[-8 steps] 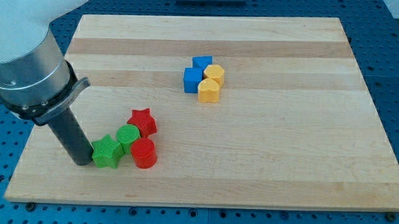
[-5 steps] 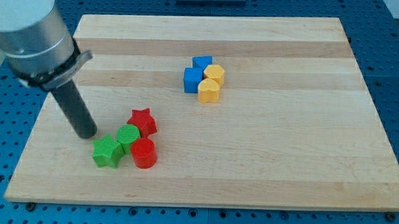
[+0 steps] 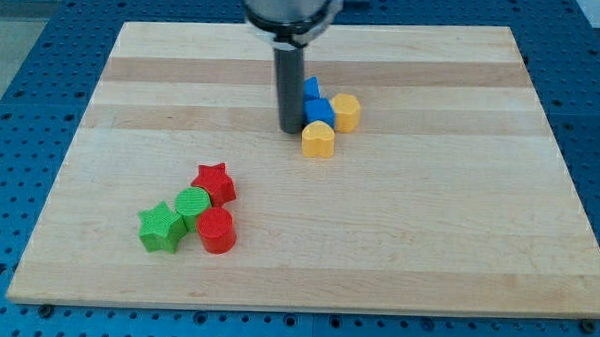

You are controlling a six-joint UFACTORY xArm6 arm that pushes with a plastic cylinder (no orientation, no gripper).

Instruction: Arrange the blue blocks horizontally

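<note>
Two blue blocks sit near the board's upper middle. A blue cube [image 3: 319,112] lies just right of my tip [image 3: 288,129], touching or nearly touching the rod. A second blue block [image 3: 310,87] sits just above it, partly hidden by the rod. A yellow block [image 3: 346,112] touches the cube's right side. Another yellow block [image 3: 319,139] sits just below the cube. My rod comes down from the view's top.
At the lower left is a cluster: a red star [image 3: 214,183], a green round block [image 3: 192,203], a green star [image 3: 160,227] and a red cylinder [image 3: 217,230]. The wooden board [image 3: 458,224] lies on a blue perforated table.
My tip moved from the lower left cluster up and right to the blue blocks. The blue cube and the yellow blocks shifted right; one yellow block now sits right of the cube.
</note>
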